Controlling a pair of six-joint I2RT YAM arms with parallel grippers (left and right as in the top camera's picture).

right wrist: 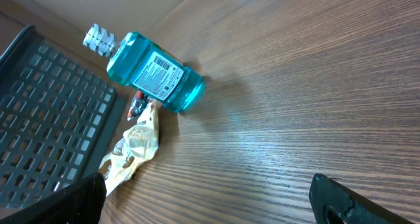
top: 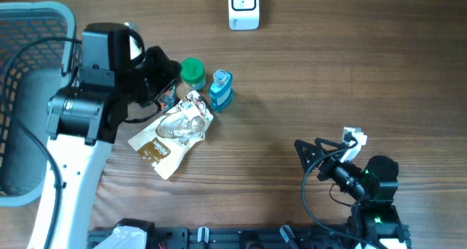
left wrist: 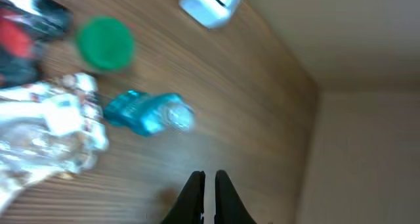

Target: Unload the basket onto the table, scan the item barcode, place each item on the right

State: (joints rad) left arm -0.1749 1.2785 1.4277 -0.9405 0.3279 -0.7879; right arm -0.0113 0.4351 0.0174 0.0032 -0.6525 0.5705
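Wooden bench, items bunched left of centre. Slatted basket at the left edge, partly cut off by the frame.

My left tool: pressed together, nothing between the fingers, over bare wood just beside the items. My right tool: spread wide, empty, parked at the near right, well apart from everything.

Clear and brown snack bag lies flat and crumpled, nearest the front. Blue bottle stands upright touching the bag's far corner. Its cap points straight up, and its printed label faces the right tool. I take this as the item to scan; the bag or the jar could equally be meant.

Green-lidded jar stands just beside the bottle. White scanner sits at the far edge, well apart from the bottle, straight beyond it.

Key relation: in the left wrist view the bottle stands left of and just ahead of my left tool. Left arm is far nearer than the right.

Hard to tell: the left wrist view is blurred. From overhead, the arm hides the left fingers. A small red-and-black thing by the jar is unidentifiable. No barcode bars readable on the label.
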